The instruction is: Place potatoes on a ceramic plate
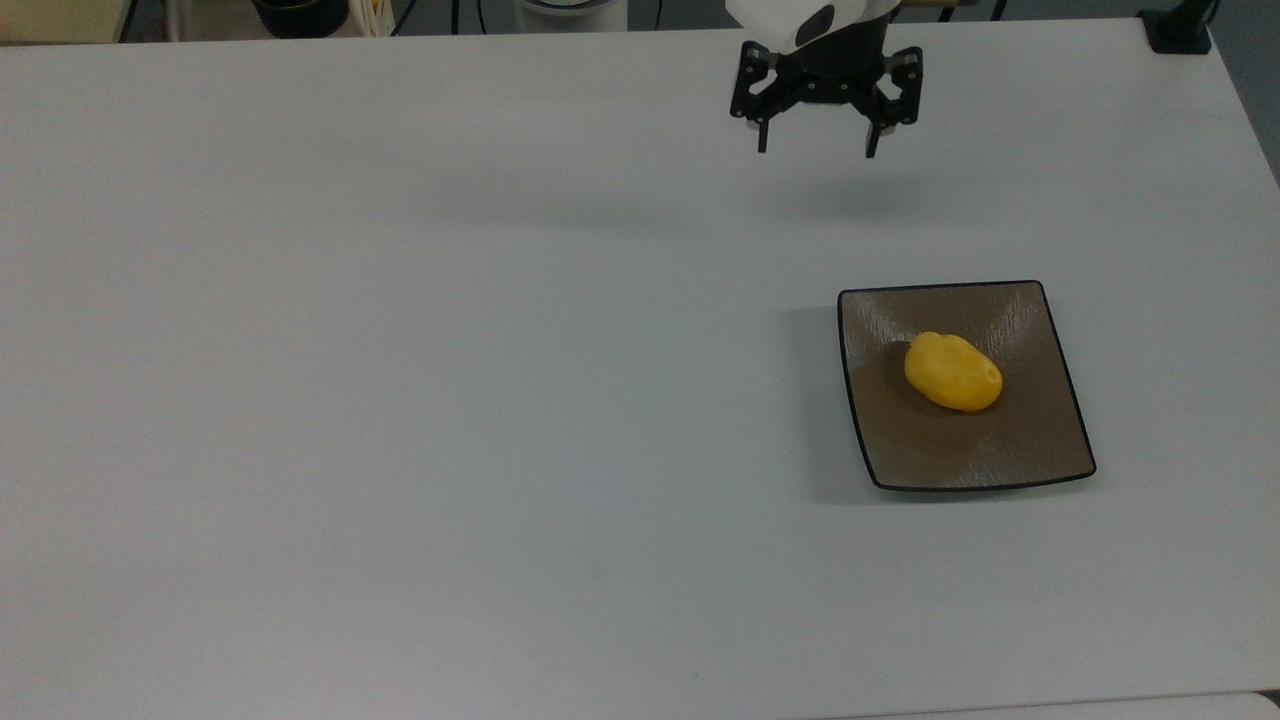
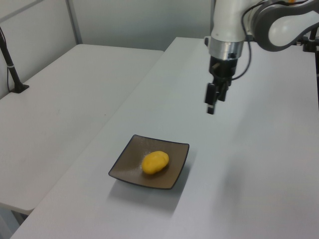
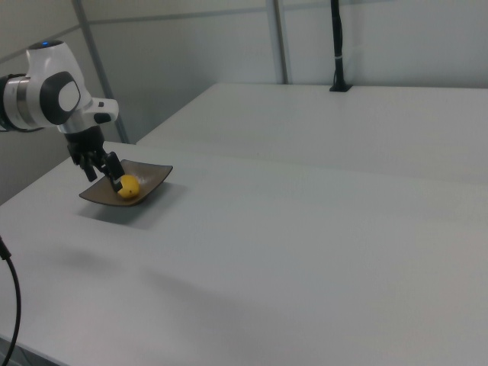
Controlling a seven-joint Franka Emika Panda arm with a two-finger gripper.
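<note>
white table (image 1: pixel 400 400) | second table (image 2: pixel 65 99) beside | pale partition walls (image 3: pixel 191 53)

Your Panda arm (image 2: pixel 271 22) wears glossy white shells with dark grey joint bands and a silver ring at the wrist. Its gripper (image 1: pixel 821 142) is black, with linkage jaws dotted with small pale screws and thin dark fingertips (image 1: pixel 763 140).

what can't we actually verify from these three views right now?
- Underside of the potato and the patch of ceramic plate beneath it: hidden by the potato itself in the top view and the left view.
- Arm above the gripper: cut off by the top view's upper edge.
- Part of the potato in the right view: covered by the gripper in front of it.
</note>
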